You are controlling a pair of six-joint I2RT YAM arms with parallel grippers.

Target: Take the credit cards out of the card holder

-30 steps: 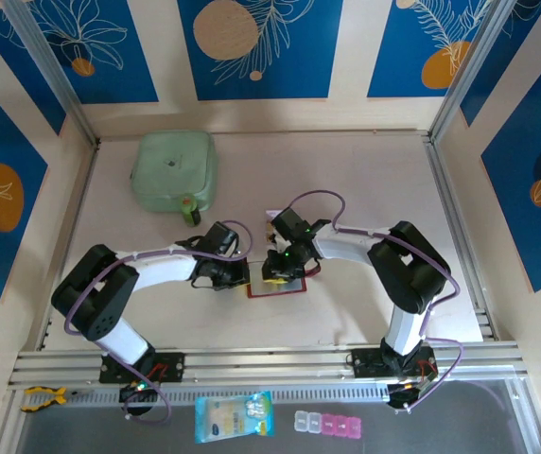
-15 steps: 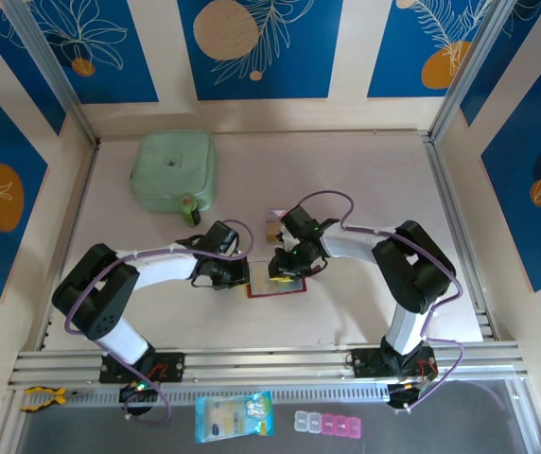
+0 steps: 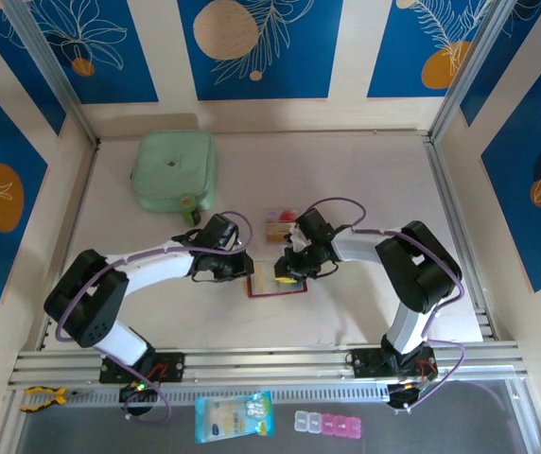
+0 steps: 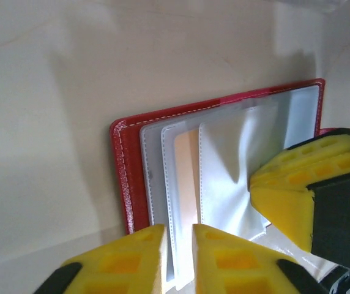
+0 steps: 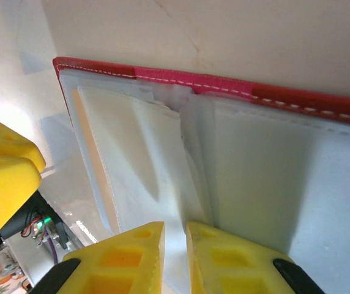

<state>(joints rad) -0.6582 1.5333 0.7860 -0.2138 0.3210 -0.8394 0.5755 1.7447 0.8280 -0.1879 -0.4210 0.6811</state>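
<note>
The red card holder [image 3: 275, 286] lies open on the table between both grippers. Its clear pockets fan out in the left wrist view, inside a red border [image 4: 121, 177]. An orange credit card [image 4: 187, 171] sits in one pocket; its edge [image 5: 92, 153] shows in the right wrist view. Two more credit cards [image 3: 280, 220] lie on the table just behind the holder. My left gripper [image 3: 245, 269] [image 4: 179, 229] is open by a narrow gap, astride a pocket's edge. My right gripper [image 3: 287, 271] [image 5: 175, 225] is also barely open, over the pocket sheets near the fold.
A pale green pouch [image 3: 174, 170] sits at the back left. A blue-white packet [image 3: 235, 416] and a row of pink-and-clear boxes [image 3: 332, 423] lie in front of the arm bases. Wooden walls close in the table on three sides.
The right wrist has swung to the right, uncovering the two cards behind the holder. The left jaws have parted a little. The holder has not moved.
</note>
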